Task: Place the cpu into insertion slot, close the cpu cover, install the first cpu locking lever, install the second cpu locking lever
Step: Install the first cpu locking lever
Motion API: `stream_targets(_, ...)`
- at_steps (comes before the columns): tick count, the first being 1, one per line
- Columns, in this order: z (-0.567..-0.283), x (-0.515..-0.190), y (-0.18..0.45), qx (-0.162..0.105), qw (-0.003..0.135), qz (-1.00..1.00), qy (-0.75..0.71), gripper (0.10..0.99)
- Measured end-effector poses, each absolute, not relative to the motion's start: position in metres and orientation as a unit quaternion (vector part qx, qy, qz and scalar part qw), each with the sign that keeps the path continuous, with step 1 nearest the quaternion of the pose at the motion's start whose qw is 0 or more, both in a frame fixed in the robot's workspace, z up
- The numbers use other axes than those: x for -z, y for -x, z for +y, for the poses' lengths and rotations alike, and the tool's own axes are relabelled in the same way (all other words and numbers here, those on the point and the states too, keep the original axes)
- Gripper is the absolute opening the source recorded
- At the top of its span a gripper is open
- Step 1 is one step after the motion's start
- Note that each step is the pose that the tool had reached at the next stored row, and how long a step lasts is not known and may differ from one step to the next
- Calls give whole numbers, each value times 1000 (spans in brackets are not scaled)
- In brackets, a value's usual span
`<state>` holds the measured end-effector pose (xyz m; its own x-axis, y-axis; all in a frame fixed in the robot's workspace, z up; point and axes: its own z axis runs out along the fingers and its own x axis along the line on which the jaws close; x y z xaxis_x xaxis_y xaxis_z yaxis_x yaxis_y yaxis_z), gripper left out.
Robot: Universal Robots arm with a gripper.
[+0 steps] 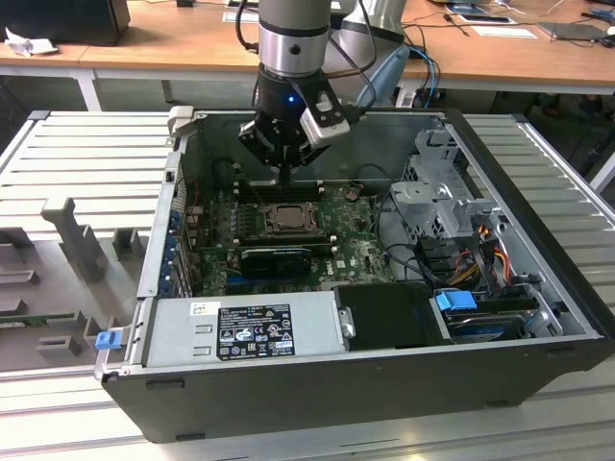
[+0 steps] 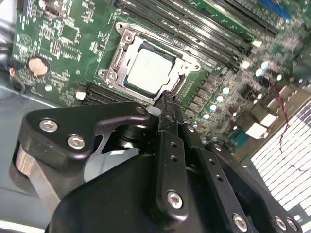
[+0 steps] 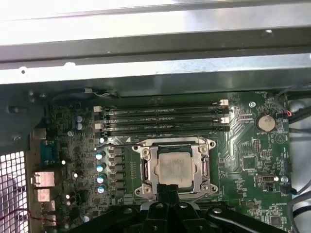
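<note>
Second wrist view shows the gripper (image 2: 168,97) with its two black fingers pressed together and nothing between them. Their tip hovers well above the insertion slot (image 2: 114,68); it does not touch the metal. The cpu (image 2: 148,73) lies flat in that slot, pale face up, with the cpu cover (image 2: 184,58) down around it. In the exterior view the arm reaches into the open computer case (image 1: 384,384), above the green motherboard (image 1: 360,254).

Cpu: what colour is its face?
The cpu is pale beige-silver; the second wrist view shows it best.
</note>
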<state>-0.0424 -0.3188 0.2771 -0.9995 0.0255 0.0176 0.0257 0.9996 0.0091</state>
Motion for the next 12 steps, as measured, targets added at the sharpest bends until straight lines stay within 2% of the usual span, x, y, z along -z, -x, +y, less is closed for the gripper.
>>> stream_targets(7, -319, -275, 44, 4, 7, -1000, -27, 106)
stream_targets(12, -319, -270, 68, 5, 3, -1000, -27, 106)
